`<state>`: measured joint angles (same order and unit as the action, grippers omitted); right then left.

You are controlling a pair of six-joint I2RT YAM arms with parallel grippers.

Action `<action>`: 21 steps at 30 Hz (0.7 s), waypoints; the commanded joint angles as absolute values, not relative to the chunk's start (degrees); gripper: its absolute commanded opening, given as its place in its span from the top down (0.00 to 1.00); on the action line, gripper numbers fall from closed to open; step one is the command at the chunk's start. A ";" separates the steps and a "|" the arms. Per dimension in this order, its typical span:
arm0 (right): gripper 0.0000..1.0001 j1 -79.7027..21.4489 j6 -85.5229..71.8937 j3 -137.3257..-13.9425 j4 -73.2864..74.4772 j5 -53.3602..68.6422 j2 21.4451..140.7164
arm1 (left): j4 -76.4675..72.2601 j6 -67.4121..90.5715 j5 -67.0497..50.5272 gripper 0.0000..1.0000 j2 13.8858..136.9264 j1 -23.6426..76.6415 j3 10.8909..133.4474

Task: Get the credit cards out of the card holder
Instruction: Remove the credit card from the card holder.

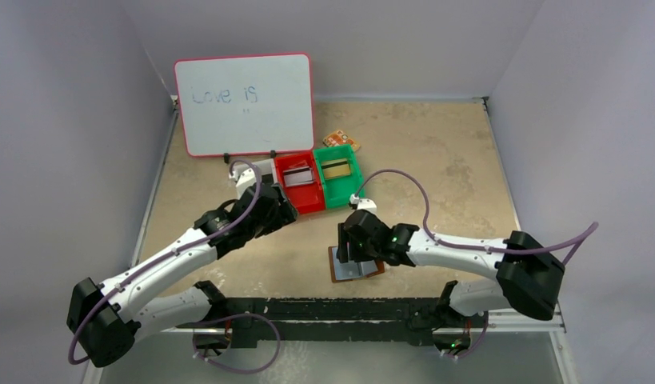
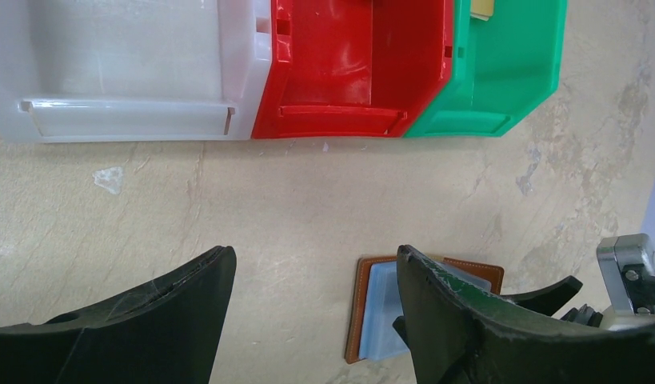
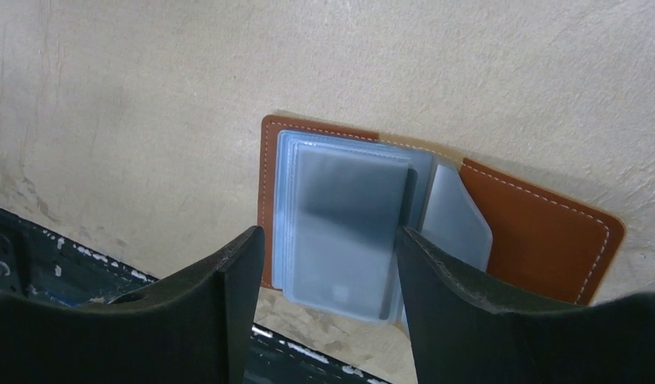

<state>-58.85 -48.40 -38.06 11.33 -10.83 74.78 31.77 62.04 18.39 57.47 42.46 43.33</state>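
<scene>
Fingers (image 3: 220, 304) of my right gripper (image 3: 328, 240) spread over the card holder (image 3: 548, 232); left gripper (image 2: 314, 252) spread beyond it. Whiteboard (image 1: 244, 104) farther beyond reads "Love is".

Beige mottled stone-look table (image 1: 436, 160), walled on three sides. At the back left a pink-framed whiteboard (image 1: 244, 104) stands on it, leaning back, and just in front sit a white bin (image 2: 132, 72), red bin (image 2: 340, 120) and green bin (image 1: 340, 194), side by side in a row and touching, with an orange patterned packet (image 1: 337, 138) flat just behind the green one. Brown card holder (image 3: 540, 232) lies open and flat near the front edge, well apart from the bins, pale blue-grey clear pockets facing up; a small whitish mark shows on the surface ahead of the white bin.
</scene>
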 commanded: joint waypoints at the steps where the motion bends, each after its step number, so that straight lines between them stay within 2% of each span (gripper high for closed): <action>1: 0.36 -59.99 -48.73 -42.29 13.68 -14.93 76.83 | 29.36 63.09 19.91 0.27 57.06 42.86 43.41; 10: 0.39 -62.77 -51.27 -45.90 18.29 -20.33 84.10 | 28.52 63.67 19.25 0.27 57.74 43.08 42.92; 19: 0.64 -63.20 -54.20 -44.63 18.64 -22.24 84.56 | 28.05 63.88 19.08 0.27 58.07 43.16 42.71; 21: 0.65 -63.23 -54.34 -44.39 18.42 -22.02 84.70 | 27.77 63.86 18.79 0.27 58.50 43.25 42.70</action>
<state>-63.00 -52.25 -44.88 17.26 -20.36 84.75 30.63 63.07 18.46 57.98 42.89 43.16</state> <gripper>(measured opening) 0.360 0.733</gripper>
